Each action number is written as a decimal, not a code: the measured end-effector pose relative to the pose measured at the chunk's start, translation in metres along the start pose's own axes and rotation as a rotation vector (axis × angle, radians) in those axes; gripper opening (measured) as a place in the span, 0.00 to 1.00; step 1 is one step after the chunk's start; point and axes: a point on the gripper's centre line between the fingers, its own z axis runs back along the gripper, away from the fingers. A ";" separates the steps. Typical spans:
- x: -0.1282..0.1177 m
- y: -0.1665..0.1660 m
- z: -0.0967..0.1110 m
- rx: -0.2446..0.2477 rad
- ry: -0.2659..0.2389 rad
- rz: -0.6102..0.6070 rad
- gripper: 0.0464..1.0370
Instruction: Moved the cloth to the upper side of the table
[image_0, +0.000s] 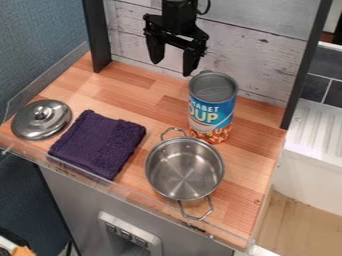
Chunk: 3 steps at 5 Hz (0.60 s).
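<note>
Cloth (99, 142) is what I'm after, and it lies flat in dark purple on the lower left part of the wooden table (127, 82), folded into a rough, slightly slanted rectangle, one edge near the table's front rim. My gripper (173, 67) hangs near the top middle of the view, in front of the pale plank wall (257, 55), with its two black fingers spread apart, pointing down, and nothing pinched between them. I am well apart from the cloth, which sits lower in the view and off to the left of me.

To the cloth's left is the round metal lid (41, 120), knob up, so close that I can't tell whether the two touch. On the cloth's other side stands the open steel pot (184, 170), apart from it, with one wire handle toward the wall and one toward the front rim. Beyond the pot, nearer the wall, the soup can (214, 105) stands upright with its blue, white and red label toward the camera. Through the pot's mouth I see only bare, shiny metal
</note>
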 end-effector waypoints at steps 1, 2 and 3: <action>-0.008 -0.002 -0.017 -0.009 0.047 0.003 0.96; -0.049 0.009 -0.012 -0.013 0.063 0.064 0.96; -0.095 0.026 -0.011 -0.026 0.054 0.130 0.96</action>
